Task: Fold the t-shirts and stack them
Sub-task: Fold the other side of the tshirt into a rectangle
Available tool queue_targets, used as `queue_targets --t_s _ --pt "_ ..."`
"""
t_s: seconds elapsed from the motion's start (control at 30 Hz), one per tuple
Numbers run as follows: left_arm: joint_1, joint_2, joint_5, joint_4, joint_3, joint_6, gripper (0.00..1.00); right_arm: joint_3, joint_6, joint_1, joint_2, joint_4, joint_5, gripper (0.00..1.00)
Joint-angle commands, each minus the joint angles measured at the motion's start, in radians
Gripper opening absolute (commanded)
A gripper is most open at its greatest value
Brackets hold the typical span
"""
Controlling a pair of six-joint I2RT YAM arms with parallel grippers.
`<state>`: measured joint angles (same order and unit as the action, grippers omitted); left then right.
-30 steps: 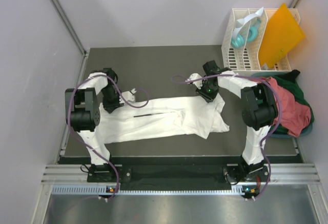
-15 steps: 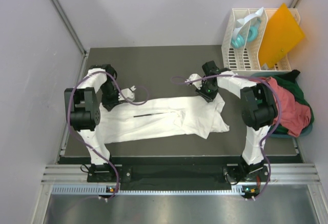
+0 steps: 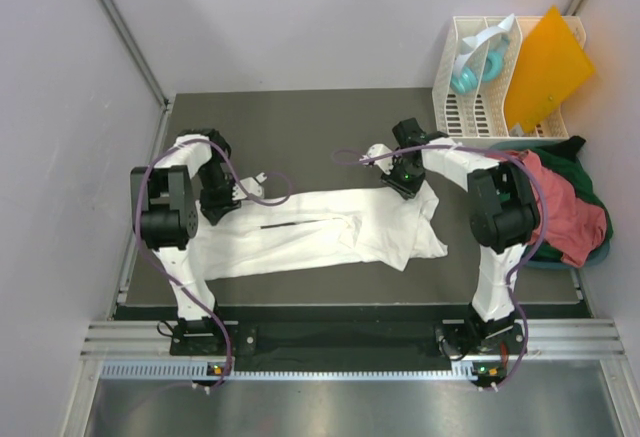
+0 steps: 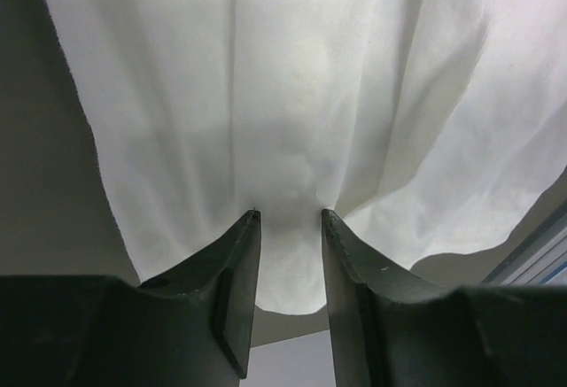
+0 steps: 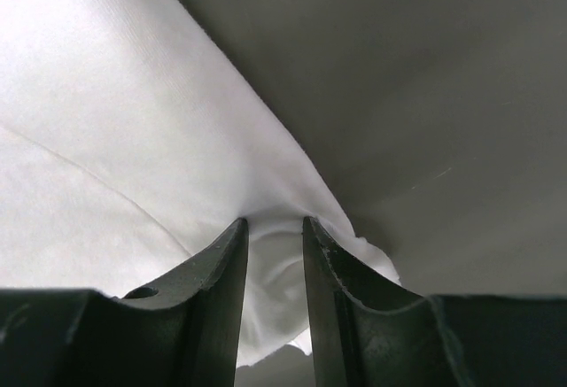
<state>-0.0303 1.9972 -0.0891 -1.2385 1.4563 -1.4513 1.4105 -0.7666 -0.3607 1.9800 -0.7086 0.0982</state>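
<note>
The white t-shirt [image 3: 300, 232] is lying flat on the desk [image 3: 300, 127] between the two arms. Its long axis is running left to right and its near hem is facing the arm bases. Both pairs of fingers are working at its far edge, one at each end. The left fingers [image 4: 232, 298] are standing narrow but parted over a gather of white cloth, with creases fanning away from the tips. The right fingers [image 5: 217, 290] are likewise parted at a bunched corner (neither arm is nearer; each is taking its own end). Any fold is probably turning on carrying that far edge toward the near one. At the right, the salmon-red t-shirt [image 3: 560, 212] and the dark green t-shirt [image 3: 578, 152] are lying heaped, partly hiding each other. From above, the arms are covering both pairs of fingertips, so how much cloth is between each pair is hard to judge.
</note>
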Motion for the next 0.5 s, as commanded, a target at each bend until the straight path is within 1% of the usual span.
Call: queue_targets --t_s 0.0,0.13,0.23,0.27,0.3,0.33,0.37,0.47 --pt "0.004 0.018 -0.009 0.004 -0.010 0.000 0.37 0.038 -0.005 -0.015 0.031 0.014 0.005 0.32" --pt "0.004 0.031 0.000 0.008 -0.010 0.000 0.36 0.041 -0.005 -0.017 0.037 0.014 0.006 0.31" --pt "0.003 0.034 -0.003 0.005 -0.007 0.000 0.32 0.042 -0.007 -0.017 0.039 0.011 0.005 0.29" --pt "0.003 0.032 -0.003 -0.001 -0.004 -0.004 0.28 0.042 -0.010 -0.020 0.039 0.009 0.005 0.27" --pt "0.004 0.031 -0.001 -0.004 0.002 -0.004 0.16 0.042 -0.011 -0.020 0.042 0.012 0.003 0.26" --pt "0.004 0.031 -0.003 -0.010 0.007 -0.006 0.07 0.042 -0.010 -0.018 0.042 0.011 0.003 0.26" --pt "0.004 0.026 -0.003 -0.022 0.010 -0.004 0.00 0.044 -0.011 -0.018 0.043 0.009 0.003 0.24" --pt "0.004 0.011 -0.012 -0.055 0.038 -0.001 0.00 0.045 -0.014 -0.018 0.049 0.009 0.005 0.22"
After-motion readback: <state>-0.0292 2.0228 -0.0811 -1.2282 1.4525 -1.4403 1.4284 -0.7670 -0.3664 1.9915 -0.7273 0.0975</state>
